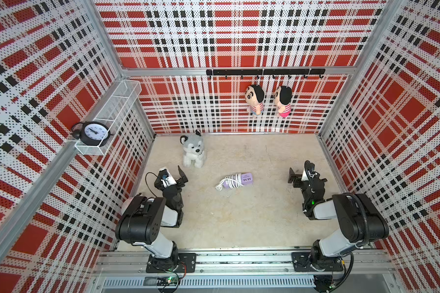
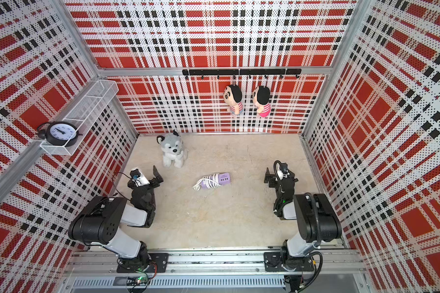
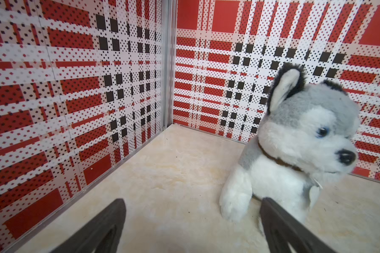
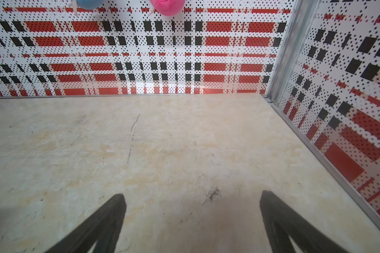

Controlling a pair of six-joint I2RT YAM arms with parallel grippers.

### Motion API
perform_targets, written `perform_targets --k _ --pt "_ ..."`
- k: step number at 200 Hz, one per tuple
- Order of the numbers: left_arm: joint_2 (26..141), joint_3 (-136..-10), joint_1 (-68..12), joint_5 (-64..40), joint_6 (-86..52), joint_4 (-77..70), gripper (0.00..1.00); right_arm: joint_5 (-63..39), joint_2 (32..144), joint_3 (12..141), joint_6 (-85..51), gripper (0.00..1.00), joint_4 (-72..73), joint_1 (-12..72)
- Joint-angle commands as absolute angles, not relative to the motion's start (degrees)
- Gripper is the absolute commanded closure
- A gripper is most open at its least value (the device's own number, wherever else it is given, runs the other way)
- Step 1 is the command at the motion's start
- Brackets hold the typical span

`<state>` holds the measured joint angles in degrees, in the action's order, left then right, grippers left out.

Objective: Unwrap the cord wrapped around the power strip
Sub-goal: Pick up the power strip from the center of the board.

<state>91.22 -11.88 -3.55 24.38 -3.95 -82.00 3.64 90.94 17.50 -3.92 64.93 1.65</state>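
Power strip lies near the middle of the floor, long axis running eight to two o'clock, port end toward two. Cord is coiled around its eight o'clock half, touching it. Left gripper stands at nine o'clock from it, well apart, jaws spread wide, nothing between them. Right gripper stands at three o'clock, likewise spread and empty. Plush husky sits at ten o'clock.
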Motion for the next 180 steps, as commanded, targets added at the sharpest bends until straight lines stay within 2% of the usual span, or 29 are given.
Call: perform_targets --k 1,154,158,166,180 --pt "90.4 -11.3 -3.2 24.0 -3.3 -82.1 0.02 3.3 89.8 17.1 -3.2 0.00 65.3 1.2" --pt "90.4 -11.7 -2.8 23.5 -3.5 -81.4 0.02 3.9 89.9 17.5 -3.5 0.00 64.6 1.2" --pt "90.3 -11.6 -2.8 23.5 -3.6 -81.5 0.00 4.8 89.5 17.8 -3.9 0.00 63.8 1.1" --pt "90.2 -11.4 -3.0 23.6 -3.5 -81.6 0.06 5.9 87.8 18.8 -4.6 0.00 60.7 1.0" --pt "88.8 -11.8 -3.7 26.3 -3.2 -80.5 0.07 7.7 82.9 23.0 -5.0 0.00 48.3 1.0"
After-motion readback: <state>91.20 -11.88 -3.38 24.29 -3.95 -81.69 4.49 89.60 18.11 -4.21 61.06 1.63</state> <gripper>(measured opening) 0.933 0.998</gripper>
